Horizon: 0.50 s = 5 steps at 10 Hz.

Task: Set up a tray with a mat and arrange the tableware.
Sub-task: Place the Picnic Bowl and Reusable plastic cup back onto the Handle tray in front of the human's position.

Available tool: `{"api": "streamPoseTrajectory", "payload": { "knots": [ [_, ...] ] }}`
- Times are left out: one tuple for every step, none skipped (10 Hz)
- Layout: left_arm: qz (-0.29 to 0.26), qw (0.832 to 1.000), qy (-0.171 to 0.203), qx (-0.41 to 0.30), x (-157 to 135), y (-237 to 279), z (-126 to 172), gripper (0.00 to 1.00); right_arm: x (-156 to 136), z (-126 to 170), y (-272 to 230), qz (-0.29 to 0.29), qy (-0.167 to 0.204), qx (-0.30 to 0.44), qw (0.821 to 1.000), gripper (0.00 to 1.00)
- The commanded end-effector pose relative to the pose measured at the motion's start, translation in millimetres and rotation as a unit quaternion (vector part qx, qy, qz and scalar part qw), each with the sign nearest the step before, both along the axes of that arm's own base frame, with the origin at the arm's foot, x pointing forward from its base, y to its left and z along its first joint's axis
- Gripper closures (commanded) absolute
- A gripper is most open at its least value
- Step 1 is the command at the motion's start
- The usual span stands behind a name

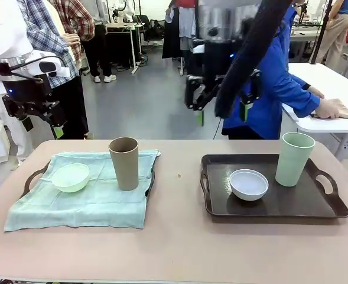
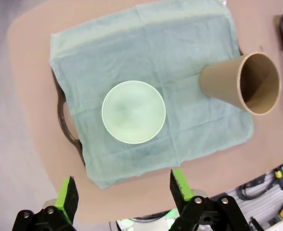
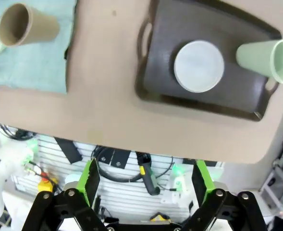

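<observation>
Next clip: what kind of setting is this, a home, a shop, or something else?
Most likely a robotics lab or workshop hall: a bare grey floor, a white work table behind with a person leaning on it, and loose cables below the edge of the near table.

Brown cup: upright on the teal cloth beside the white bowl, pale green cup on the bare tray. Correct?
One slip: the bowl beside the brown cup on the teal cloth is the mint green bowl, not the white one. The white bowl sits on the bare tray with the pale green cup. The front view shows this.
</observation>
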<state>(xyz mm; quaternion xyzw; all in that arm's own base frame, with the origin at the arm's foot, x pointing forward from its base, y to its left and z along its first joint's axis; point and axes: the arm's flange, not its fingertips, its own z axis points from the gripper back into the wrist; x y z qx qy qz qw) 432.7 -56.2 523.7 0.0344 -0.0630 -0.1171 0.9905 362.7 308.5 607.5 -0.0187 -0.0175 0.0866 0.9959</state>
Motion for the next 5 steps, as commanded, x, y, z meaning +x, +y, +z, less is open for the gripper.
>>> {"api": "streamPoseTrajectory", "payload": {
  "knots": [
    [0.011, 1.0, 0.007, -0.012, -6, 12, -7, 0.0, 3, -12, -34, 0.01, -0.032, 0.028, 0.999, 0.0],
    [0.021, 1.0, 0.008, -0.016, -9, 19, -6, 0.0, 10, -14, -34, 0.06, -0.044, 0.048, 0.996, 0.0],
    [0.011, 0.999, 0.007, -0.049, -14, 30, -11, 0.0, 9, 2, -21, -0.004, -0.013, 0.009, 1.0, 0.0],
    [0.013, 1.0, 0.008, -0.005, -1, 14, -8, 0.0, 9, 2, -21, -0.004, -0.013, 0.009, 1.0, 0.0],
    [0.013, 1.0, 0.008, -0.005, -1, 14, -8, 0.0, 9, 2, -21, -0.004, -0.013, 0.009, 1.0, 0.0]
  ]
}}
